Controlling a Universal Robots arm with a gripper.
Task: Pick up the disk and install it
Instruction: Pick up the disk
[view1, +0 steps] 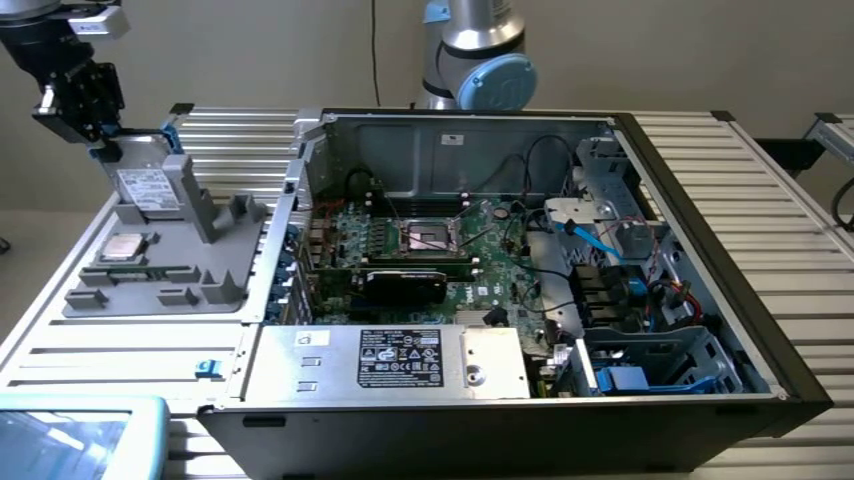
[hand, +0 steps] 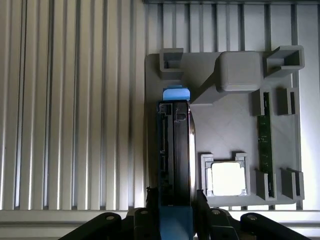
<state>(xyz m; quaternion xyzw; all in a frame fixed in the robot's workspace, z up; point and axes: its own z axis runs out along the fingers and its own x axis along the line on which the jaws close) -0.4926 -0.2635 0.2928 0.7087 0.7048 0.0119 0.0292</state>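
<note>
1. Wrist view: nearest the lens, the tool (hand: 175, 202) has its two dark fingers (hand: 152, 205) pressed against either side of the bright blue rail end of the disk (hand: 175, 145), so it is gripping the disk.
2. The disk stands on its thin edge and runs straight away from the tool. A sliver of its silver face shows along one side, and its other blue tab (hand: 175, 94) is at the far end.
3. A grey tray (hand: 220, 125) lies beneath the disk. I cannot tell whether the disk rests in it or hangs just clear.
4. A square silver processor chip (hand: 227, 178) sits in a pocket of the tray just beside the disk. A green memory stick (hand: 264, 145) stands in a slot beyond the chip.
5. A raised grey block (hand: 241, 70) sits near the disk's far tab.
6. The tray lies on a ribbed metal counter (hand: 65, 125).
7. Exterior view: nearest is the open computer case (view1: 467, 440), with a silver box (view1: 387, 360) bearing a black label along its near side.
8. The tray (view1: 200, 255) is on the counter (view1: 801, 250) at the exterior view's left of the case, with the processor chip (view1: 123, 247) towards the front.
9. Behind the chip is the disk (view1: 147, 188), its white label facing this camera.
10. The tool (view1: 100, 150) is at the disk's end on the exterior view's left, reaching down from above.
11. The robot arm (view1: 474, 60) rises behind the case, farthest back.
</note>
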